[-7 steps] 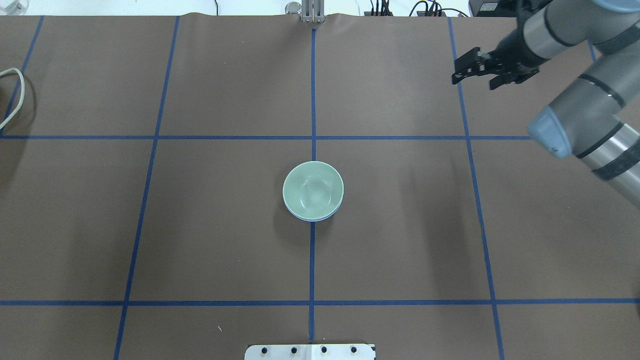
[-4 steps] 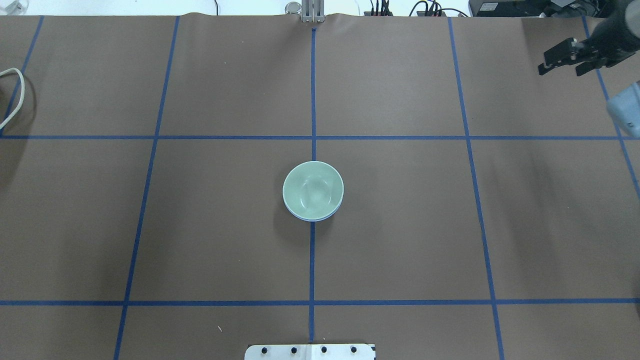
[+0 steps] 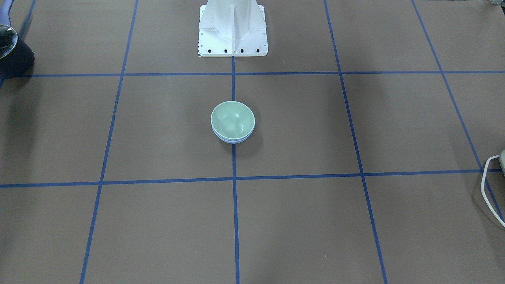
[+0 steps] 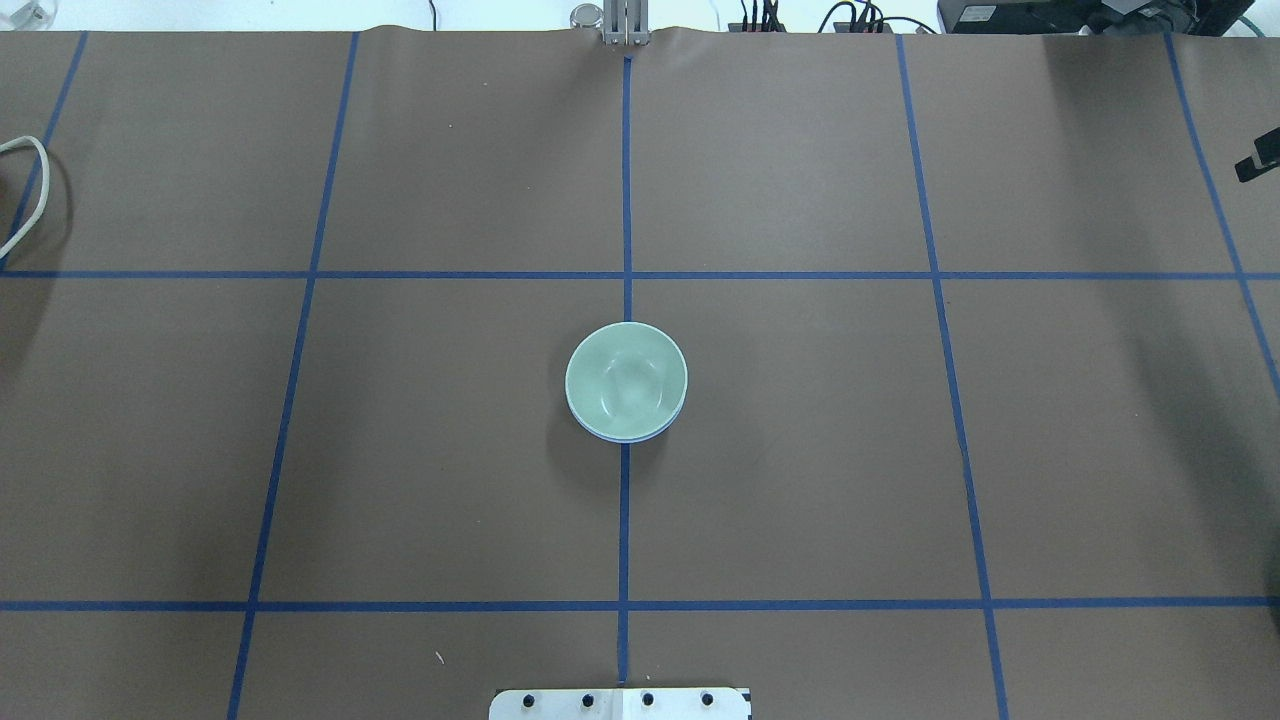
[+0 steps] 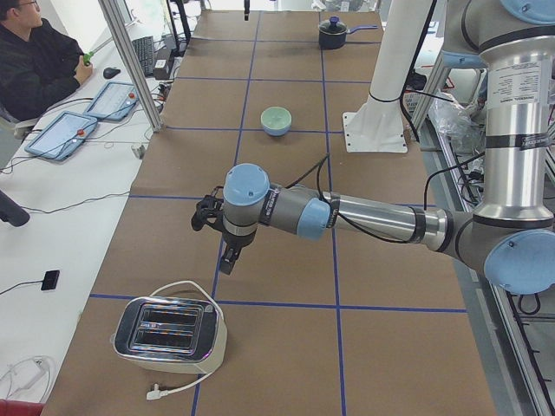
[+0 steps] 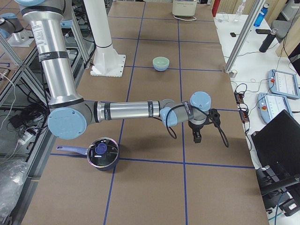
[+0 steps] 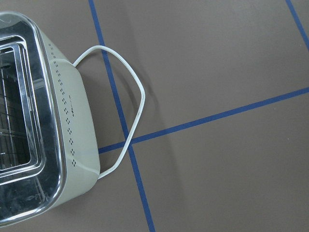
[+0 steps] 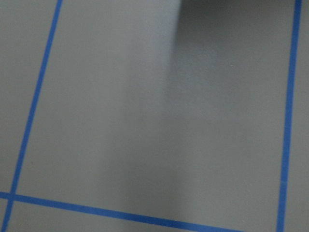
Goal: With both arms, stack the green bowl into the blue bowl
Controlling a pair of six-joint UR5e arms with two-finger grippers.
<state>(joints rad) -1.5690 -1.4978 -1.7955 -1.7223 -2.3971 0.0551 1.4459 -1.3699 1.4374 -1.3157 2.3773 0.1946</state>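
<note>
– At the centre of the worktop (image 4: 800,450), what do you see?
– The green bowl (image 4: 626,378) sits upright, nested inside the blue bowl (image 3: 232,139). Only a thin band of blue shows under its rim. The pair stands on a blue tape line (image 4: 624,520), out in front of the white pedestal (image 3: 232,27).
– And the arms?
– Both are well apart from the bowls. The left gripper (image 5: 228,258) hangs pointing down near the toaster (image 5: 169,334) at the robot's left end of the worktop. Its wrist camera looks down on the toaster's side and the white cord (image 7: 133,111) looping from it. That gripper shows only in a side view, with its fingers apart.
– The right one?
– The right gripper (image 6: 197,137) points down over bare worktop toward the other end, with a lidded pot (image 6: 102,153) nearer the robot's side. Only a black sliver of it reaches the overhead view's right edge, but its fingers are apart too.
</note>
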